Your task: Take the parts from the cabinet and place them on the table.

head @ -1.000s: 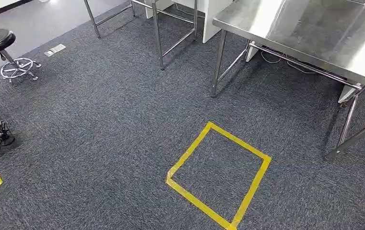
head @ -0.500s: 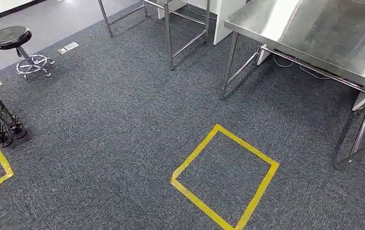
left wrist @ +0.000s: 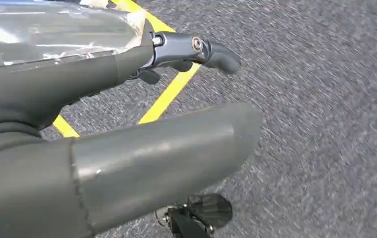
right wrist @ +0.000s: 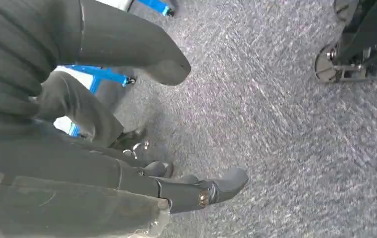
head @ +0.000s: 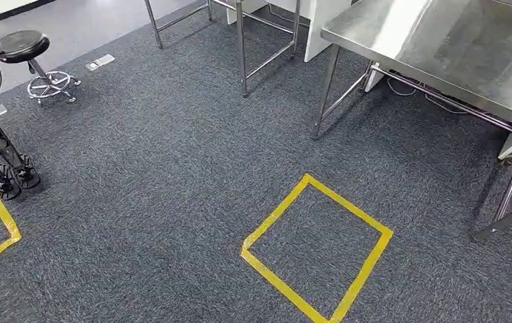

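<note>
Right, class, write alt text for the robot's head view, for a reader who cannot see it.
A square outline of yellow tape lies on dark grey-blue carpet, near the middle of the view. A shiny stainless steel table on thin metal legs stands at the upper right, and a black round stool on a chrome base at the upper left.

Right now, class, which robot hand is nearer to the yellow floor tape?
Left. The left robot hand hangs just above a strip of yellow tape; the right robot hand has plain carpet beneath it.

A yellow tape square (head: 317, 249) lies on grey carpet (head: 159, 175). A black stool (head: 27, 50) stands far left, near a floor socket (head: 99, 62).
</note>
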Controlling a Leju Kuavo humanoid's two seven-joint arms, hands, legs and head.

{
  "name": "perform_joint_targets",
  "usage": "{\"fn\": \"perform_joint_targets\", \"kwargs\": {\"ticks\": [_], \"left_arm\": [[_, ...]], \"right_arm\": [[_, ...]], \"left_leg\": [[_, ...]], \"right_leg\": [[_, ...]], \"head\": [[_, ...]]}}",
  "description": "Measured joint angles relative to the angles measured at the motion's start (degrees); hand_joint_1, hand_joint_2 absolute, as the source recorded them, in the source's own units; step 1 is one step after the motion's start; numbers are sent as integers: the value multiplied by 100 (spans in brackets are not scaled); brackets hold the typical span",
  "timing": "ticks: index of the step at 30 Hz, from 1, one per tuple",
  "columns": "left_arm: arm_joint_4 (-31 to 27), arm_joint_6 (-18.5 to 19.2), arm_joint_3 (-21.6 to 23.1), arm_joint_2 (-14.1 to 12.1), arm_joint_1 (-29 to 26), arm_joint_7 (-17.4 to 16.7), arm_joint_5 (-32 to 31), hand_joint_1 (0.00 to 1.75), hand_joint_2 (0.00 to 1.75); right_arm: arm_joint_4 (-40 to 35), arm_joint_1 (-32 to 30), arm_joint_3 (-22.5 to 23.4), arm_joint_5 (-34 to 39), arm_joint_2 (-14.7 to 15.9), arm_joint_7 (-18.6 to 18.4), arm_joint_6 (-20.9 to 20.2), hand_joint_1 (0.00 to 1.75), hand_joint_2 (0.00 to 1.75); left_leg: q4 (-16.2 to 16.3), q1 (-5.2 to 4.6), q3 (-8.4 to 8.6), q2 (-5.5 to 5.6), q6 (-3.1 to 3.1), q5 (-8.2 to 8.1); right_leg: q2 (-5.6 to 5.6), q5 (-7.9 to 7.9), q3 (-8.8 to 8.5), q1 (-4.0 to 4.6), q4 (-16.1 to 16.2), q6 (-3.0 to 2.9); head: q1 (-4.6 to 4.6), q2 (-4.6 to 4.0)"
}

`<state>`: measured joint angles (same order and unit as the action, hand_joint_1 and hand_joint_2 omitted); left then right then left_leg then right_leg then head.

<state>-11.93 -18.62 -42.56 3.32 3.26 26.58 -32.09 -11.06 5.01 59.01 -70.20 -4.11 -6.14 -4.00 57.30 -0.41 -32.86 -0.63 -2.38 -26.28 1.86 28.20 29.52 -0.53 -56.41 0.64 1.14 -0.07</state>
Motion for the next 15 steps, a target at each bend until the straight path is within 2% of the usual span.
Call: {"fn": "perform_joint_targets", "kwargs": {"ticks": [1, 2, 3, 4, 5, 6, 7, 8, 10, 11, 12, 13, 15], "left_arm": [[0, -2, 0, 0, 2, -11, -13, 0, 0], [0, -2, 0, 13, 5, -15, -15, 0, 0], [0, -2, 0, 9, 9, -20, -17, 0, 0], [0, -2, -2, 9, 10, -22, -17, 0, 0], [0, -2, -2, 11, 8, -24, -17, 0, 0], [0, -2, -2, 11, 5, -31, -17, 0, 0], [0, -2, -4, 11, -4, -33, -17, 0, 0], [0, -2, -4, 18, -9, -33, -17, 0, 0], [0, -2, -4, 33, -8, -35, -17, 0, 0], [0, -2, -4, 39, -6, -35, -17, 0, 0], [0, -2, -4, 35, -6, -35, -17, 0, 0], [0, -4, -4, 33, -6, -39, -17, 0, 0], [0, -4, -7, 33, -13, -39, -17, 0, 0]], "right_arm": [[2, 4, 0, 2, 0, 0, 0, 0, 175], [2, -1, 0, 4, 11, 0, 0, 0, 175], [2, -6, 0, 6, 7, 0, 0, 0, 175], [2, -7, 0, 9, 7, 0, 0, 0, 175], [2, -10, 0, 9, 7, 0, 0, 0, 175], [2, -17, 0, 9, 7, 0, 0, 0, 175], [2, -24, 0, 9, 11, 0, 0, 0, 175], [2, -25, 0, 9, 18, 0, 0, 0, 175], [0, -19, 0, 9, 35, 0, 0, 0, 175], [2, -18, 0, 9, 39, 0, 0, 0, 175], [2, -13, 0, 9, 35, 0, 0, 0, 175], [2, -11, 0, 11, 31, 2, 0, 0, 175], [2, -3, 0, 9, 31, 2, 0, 0, 175]], "left_leg": [[-146, 68, 79, 16, -44, 88], [-212, 58, 119, 27, -71, 120], [-212, 59, 114, 43, -99, 137], [-212, 55, 106, 64, -99, 137], [-210, 49, 99, 83, -99, 137], [-207, 46, 95, 110, -98, 137], [-205, 47, 100, 134, -95, 136], [-197, 52, 105, 162, -91, 135], [-159, 62, 107, 205, -65, 118], [-105, 60, 90, 230, -27, 92], [-84, 52, 76, 235, -3, 77], [-30, 9, 60, 261, 49, 36], [-38, 13, 58, 270, 71, 41]], "right_leg": [[-8, 22, 18, 40, -20, 30], [-62, 147, 85, 21, -208, 11], [-110, 341, 254, 15, -564, -34], [-128, 552, 489, 0, -1057, -63], [-135, 702, 690, -15, -1461, -67], [-140, 793, 885, -23, -1852, -26], [-141, 732, 878, -30, -1817, 31], [-142, 584, 750, -42, -1542, 98], [-154, 223, 334, -72, -686, 206], [-202, 45, 77, -101, -165, 244], [-221, 55, 65, -105, -79, 204], [-213, 19, 77, -66, -55, 121], [-196, 25, 81, -49, -82, 45]], "head": [[4, 0], [26, 0], [24, 0], [41, 0], [35, 0], [39, 0], [42, 0], [39, 0], [39, 0], [48, 0], [59, 0], [57, 0], [31, 0]]}}
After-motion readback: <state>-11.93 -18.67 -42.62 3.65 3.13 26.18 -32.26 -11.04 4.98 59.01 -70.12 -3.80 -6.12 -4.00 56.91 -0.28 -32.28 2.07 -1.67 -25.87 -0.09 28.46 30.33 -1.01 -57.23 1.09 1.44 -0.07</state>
